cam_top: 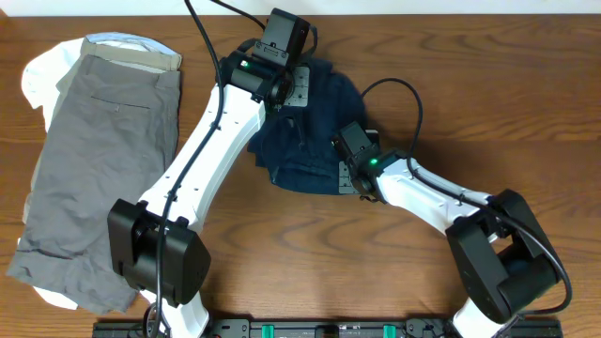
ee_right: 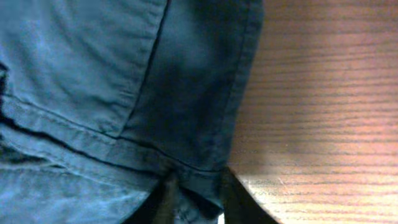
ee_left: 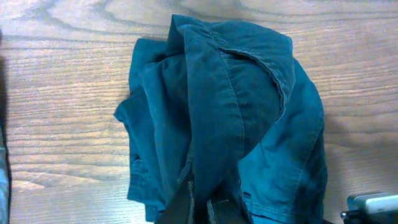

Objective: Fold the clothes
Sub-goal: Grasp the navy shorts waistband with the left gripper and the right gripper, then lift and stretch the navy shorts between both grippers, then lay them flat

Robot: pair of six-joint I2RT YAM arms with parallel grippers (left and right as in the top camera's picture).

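The dark navy-blue shorts [cam_top: 310, 141] lie bunched and wrinkled on the wooden table at the upper middle. My left gripper [cam_top: 282, 94] is at the heap's far edge, shut on a fold of the shorts [ee_left: 236, 124], with the fabric pinched between its fingers [ee_left: 202, 202]. My right gripper [cam_top: 349, 174] is at the near right edge of the heap, closing on the hem of the shorts [ee_right: 124, 93], which runs between its fingers [ee_right: 196, 193].
Grey shorts [cam_top: 94, 169] with a slit back pocket lie at the left on a white garment [cam_top: 42, 75], with a tan waistband [cam_top: 131, 52] above. Bare wood table [cam_top: 488, 113] lies right of the heap. The right gripper shows in the left wrist view [ee_left: 373, 208].
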